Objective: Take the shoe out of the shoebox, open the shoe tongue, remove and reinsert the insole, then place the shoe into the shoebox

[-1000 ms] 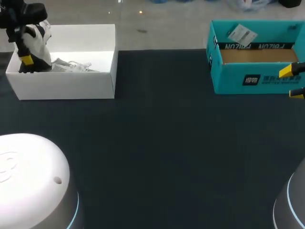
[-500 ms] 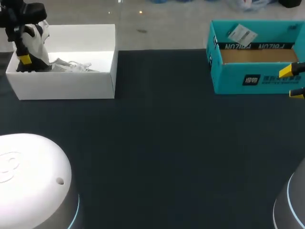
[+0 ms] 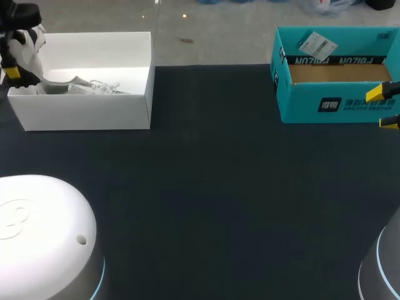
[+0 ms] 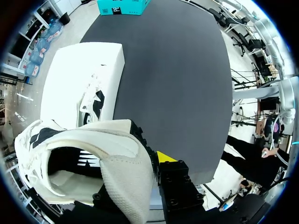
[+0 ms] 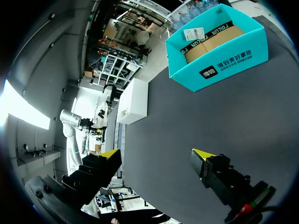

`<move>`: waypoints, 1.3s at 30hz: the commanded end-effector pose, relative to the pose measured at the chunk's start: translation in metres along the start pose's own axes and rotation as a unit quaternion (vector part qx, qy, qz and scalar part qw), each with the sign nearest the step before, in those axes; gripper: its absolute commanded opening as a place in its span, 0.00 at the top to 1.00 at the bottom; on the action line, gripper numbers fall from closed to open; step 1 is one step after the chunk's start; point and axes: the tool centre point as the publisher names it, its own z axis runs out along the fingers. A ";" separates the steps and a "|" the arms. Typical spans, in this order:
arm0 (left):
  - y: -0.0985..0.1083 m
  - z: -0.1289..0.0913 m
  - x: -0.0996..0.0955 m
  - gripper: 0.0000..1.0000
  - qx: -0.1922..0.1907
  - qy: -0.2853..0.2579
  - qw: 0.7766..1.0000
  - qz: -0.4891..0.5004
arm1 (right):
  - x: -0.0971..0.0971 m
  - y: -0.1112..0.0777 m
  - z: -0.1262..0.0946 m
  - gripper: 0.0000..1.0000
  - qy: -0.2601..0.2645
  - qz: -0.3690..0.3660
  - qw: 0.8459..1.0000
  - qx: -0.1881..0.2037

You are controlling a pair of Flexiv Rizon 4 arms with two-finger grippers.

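Note:
My left gripper (image 3: 12,72) hangs over the left end of the white shoebox (image 3: 87,112), shut on a white shoe (image 3: 28,55) lifted above the box rim. In the left wrist view the gripper (image 4: 147,161) pinches the heel collar of the white shoe (image 4: 88,163); only one yellow tip shows, the other is behind the fabric. A second white shoe (image 3: 78,87) lies in the box (image 4: 110,65). My right gripper (image 3: 383,108) stands open at the right edge, in front of the teal box, with nothing between its fingers (image 5: 156,156).
A teal cardboard box (image 3: 331,103) stands open at the back right with a paper tag inside; it shows ahead of the right gripper as the teal box (image 5: 219,51). The dark mat (image 3: 206,187) spans the middle. White arm bases (image 3: 44,237) sit at the near corners.
My left gripper has moved to the left with the white shoe, carrying it over the box's left end. The right arm has kept still.

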 end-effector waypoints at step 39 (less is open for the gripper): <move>0.037 0.011 -0.217 1.00 0.007 0.032 0.997 0.068 | 0.000 0.000 0.001 0.00 -0.002 0.001 1.000 0.000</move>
